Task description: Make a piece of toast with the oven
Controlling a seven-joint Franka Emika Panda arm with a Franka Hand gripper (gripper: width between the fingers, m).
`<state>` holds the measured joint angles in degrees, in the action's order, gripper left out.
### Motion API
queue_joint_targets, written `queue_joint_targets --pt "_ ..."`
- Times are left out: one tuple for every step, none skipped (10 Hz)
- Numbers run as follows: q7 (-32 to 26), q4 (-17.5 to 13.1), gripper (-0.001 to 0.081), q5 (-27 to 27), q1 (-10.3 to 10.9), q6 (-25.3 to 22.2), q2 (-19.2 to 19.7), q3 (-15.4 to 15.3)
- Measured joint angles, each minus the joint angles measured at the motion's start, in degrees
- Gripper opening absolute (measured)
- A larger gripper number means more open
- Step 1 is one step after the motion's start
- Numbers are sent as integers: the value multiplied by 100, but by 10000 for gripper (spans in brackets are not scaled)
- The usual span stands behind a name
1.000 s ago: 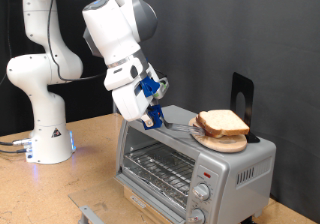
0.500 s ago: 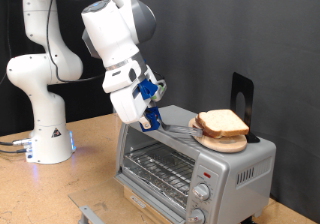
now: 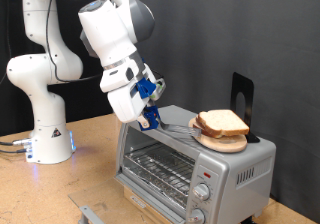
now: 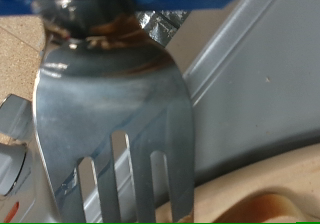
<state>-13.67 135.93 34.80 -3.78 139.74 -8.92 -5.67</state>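
Oven (image 3: 190,164) top: plate (image 3: 222,141) bearing toast (image 3: 222,123)

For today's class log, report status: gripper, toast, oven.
Gripper above oven, fingers holding metal spatula. Piece of toast on wooden plate atop oven. Spatula tip short of the toast.

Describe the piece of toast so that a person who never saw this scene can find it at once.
Find the silver oven on the wooden table. On its roof lies a round wooden plate, and the piece of toast rests there: pale, square, brown-crusted, unlike the metal spatula beside it.
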Motion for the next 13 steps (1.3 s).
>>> queue_joint_targets --pt "-48 -1 485 62 0 0 -21 7" --pt "-82 -5 485 111 0 -5 -43 15" --pt "-98 -13 485 134 0 -11 -61 23" --pt "-99 -18 485 137 0 -17 -74 25" --pt "-99 -19 485 137 0 -18 -83 25" --pt "-99 -22 485 137 0 -18 -87 25" --pt "-99 -24 485 136 0 -18 -87 25" --pt "-99 -27 485 136 0 -18 -87 25" --pt "-99 -29 485 136 1 -18 -87 23" --pt "-99 -31 485 135 2 -18 -87 17" --pt "-98 -34 485 130 4 -18 -87 2" --pt "-99 -36 485 130 5 -18 -87 -23" --pt "-98 -37 485 130 8 -18 -89 -45"
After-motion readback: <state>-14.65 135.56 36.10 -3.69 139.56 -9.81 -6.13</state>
